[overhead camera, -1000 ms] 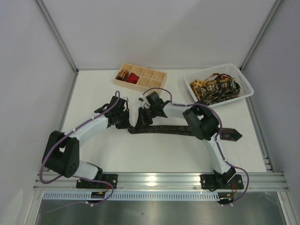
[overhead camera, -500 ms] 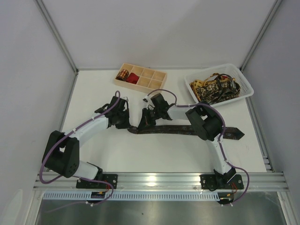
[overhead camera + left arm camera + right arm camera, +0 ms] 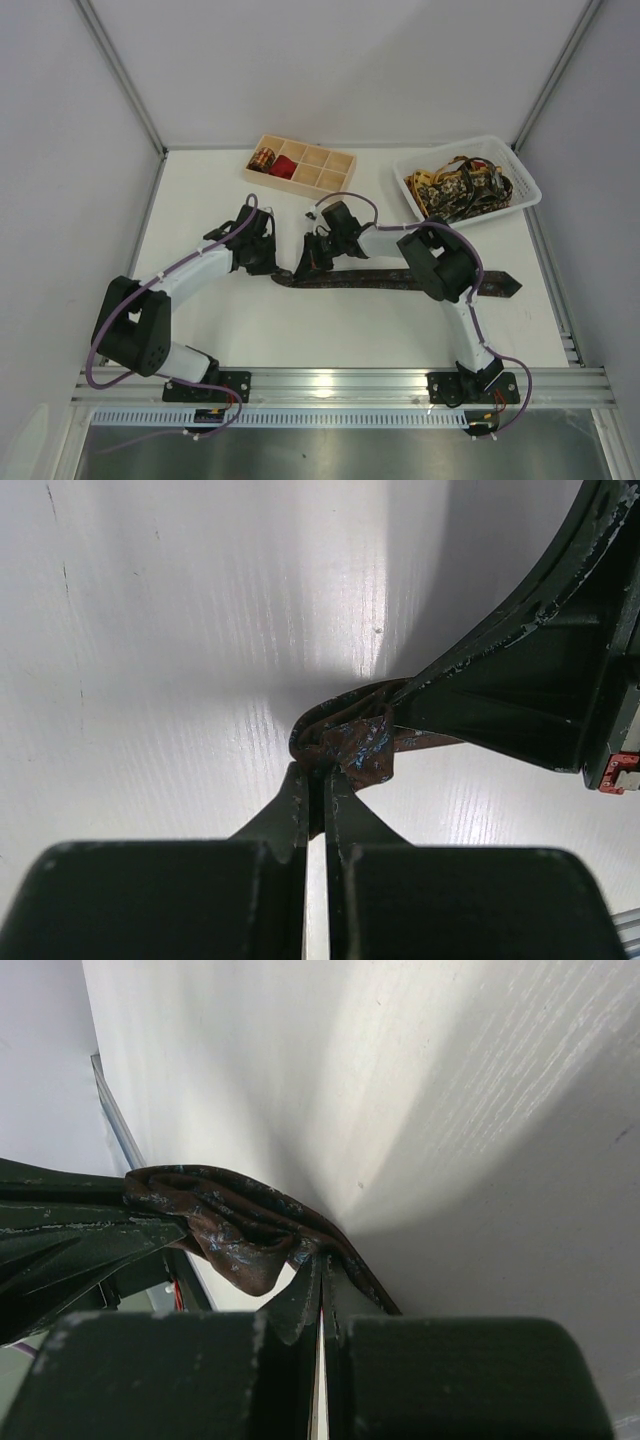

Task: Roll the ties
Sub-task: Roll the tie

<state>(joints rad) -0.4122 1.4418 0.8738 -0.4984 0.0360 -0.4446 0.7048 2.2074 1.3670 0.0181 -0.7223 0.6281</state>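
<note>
The tie (image 3: 350, 748) was pinched by left end effector (image 3: 316, 780) and right end effector (image 3: 320, 1263). Tight, even winding between them was advised.

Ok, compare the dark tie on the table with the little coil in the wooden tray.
The dark brown tie lies stretched long across the table; the coil is wound small and tight. The tie's curled end is pinched by the left gripper and the right gripper; the coil sits free in an end compartment of the wooden tray. The coil looks lighter, the tie darker. Both appear to be fabric ties.
</note>
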